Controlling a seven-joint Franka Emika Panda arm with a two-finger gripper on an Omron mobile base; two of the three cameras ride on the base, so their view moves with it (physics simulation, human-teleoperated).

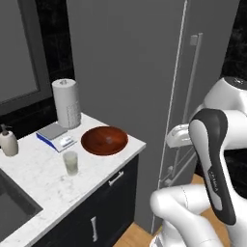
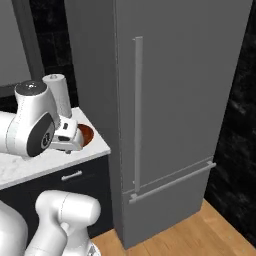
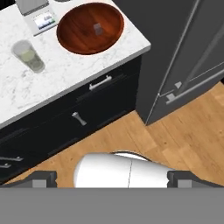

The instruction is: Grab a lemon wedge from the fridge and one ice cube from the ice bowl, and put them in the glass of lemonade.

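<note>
Starting stage, by the look of it: nothing fetched yet. Fridge [image 2: 170, 100] stands shut, long bar handle [image 2: 137, 110] untouched; lemon wedge presumably inside, cannot confirm. Counter [image 1: 43, 178] sits just left of the fridge. Ice bowl [image 1: 104, 140] rests on the counter corner nearest the fridge, one ice cube [image 3: 97, 29] lying in it. Glass of lemonade [image 1: 71, 162] stands near the bowl, farther from the fridge; no wedge or ice seen in it. Gripper [image 3: 112, 179] hangs above the floor in front of the fridge, fingers spread wide, empty. Both pickups and both drops remain.
</note>
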